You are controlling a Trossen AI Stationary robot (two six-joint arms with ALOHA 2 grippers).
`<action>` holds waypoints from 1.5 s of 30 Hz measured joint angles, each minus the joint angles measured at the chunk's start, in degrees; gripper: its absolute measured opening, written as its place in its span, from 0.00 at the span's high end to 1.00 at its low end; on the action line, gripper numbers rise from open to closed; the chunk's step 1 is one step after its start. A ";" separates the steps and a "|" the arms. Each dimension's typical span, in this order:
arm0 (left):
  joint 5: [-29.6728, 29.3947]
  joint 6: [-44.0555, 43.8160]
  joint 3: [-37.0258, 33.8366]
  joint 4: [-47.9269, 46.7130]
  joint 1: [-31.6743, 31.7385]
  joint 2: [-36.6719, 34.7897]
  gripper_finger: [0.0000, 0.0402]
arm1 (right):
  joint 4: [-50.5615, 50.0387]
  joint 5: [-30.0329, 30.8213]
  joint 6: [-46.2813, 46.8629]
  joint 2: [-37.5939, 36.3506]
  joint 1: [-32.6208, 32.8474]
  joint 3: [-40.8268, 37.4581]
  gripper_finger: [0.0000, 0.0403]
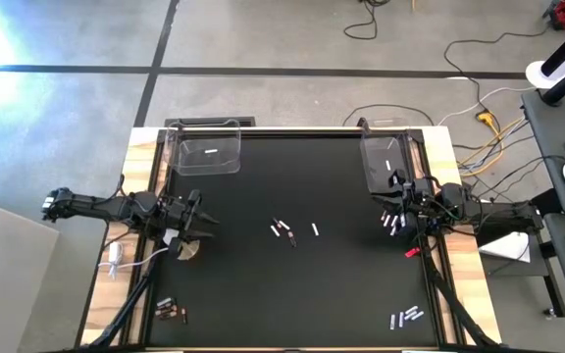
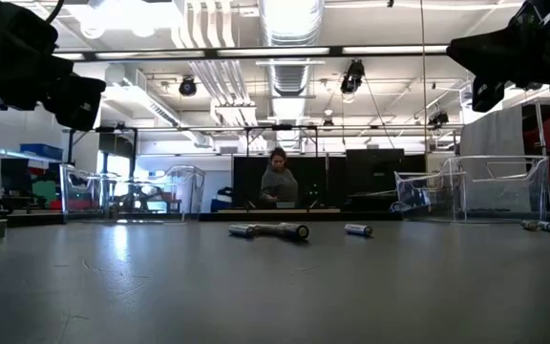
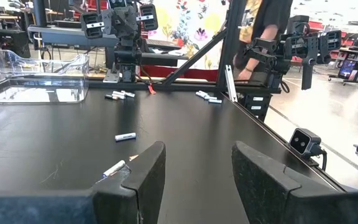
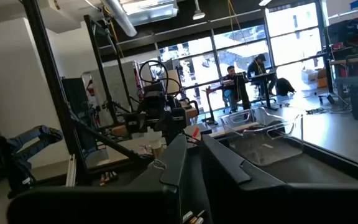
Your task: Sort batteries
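The batteries lie scattered on the black table. A few sit at its middle, silvery ones below my right gripper, more at the near right, and dark ones at the near left. One white battery lies in each clear bin. My left gripper hovers open over the table's left part, with two batteries on the table ahead of it. My right gripper hangs raised by the right bin's near end. Its fingers leave only a slit, and batteries on the table show between them.
The two clear bins stand at the far edge, left and right. A small red object lies by the right edge. A white round-based knob sits near my left gripper. A person stands beyond the table.
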 joint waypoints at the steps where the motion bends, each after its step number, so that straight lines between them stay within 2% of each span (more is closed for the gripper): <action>1: 0.00 -0.02 0.00 0.00 0.00 0.00 0.59 | 0.00 0.01 0.00 0.00 0.00 -0.01 0.90; 38: 0.00 0.00 -0.02 0.00 0.02 0.00 0.59 | 0.00 0.00 0.05 -0.02 0.00 -0.02 0.90; 45: 0.00 -0.01 -0.02 0.00 0.00 -0.01 0.59 | 0.94 0.00 10.28 -0.02 0.00 0.20 0.90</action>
